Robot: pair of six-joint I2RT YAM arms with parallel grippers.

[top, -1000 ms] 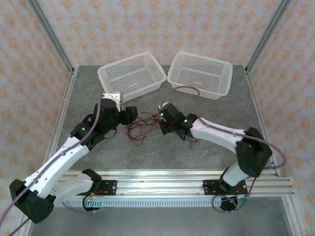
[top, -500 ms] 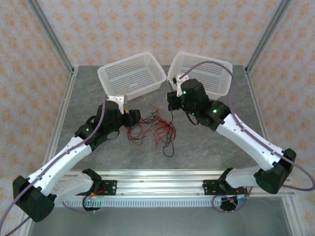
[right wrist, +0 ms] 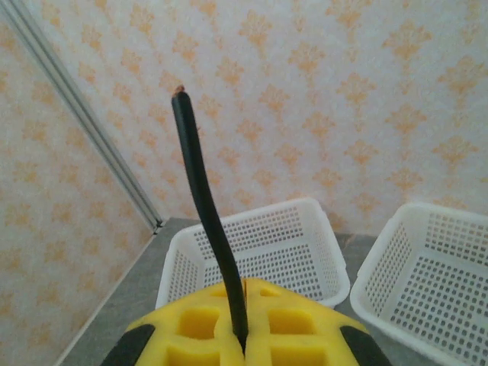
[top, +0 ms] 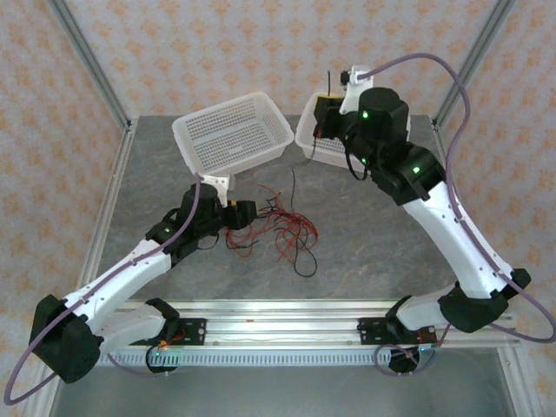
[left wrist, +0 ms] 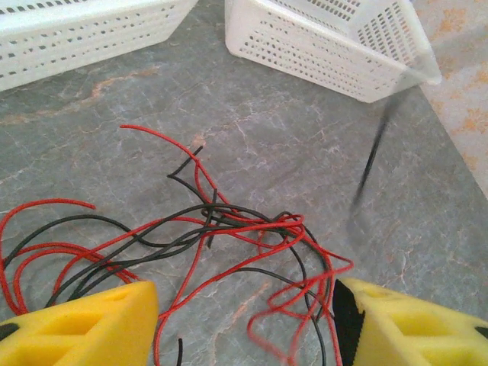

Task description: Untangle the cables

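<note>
On the grey table [top: 382, 252], before 2 white baskets [top: 233, 162], the tangle of red and black cables [top: 282, 230] is overhung at its left side by the part-open left gripper [left wrist: 244, 320]. 1 black cable [right wrist: 202, 198] is pinched upright, tip pointed skyward, by the raised right gripper [right wrist: 244, 297].

A white mesh basket [left wrist: 76, 46] sits ahead-left of the left end effector [left wrist: 244, 305], a second white basket [left wrist: 320, 53] ahead-right, both on the grey marbled bench [left wrist: 290, 145].
</note>
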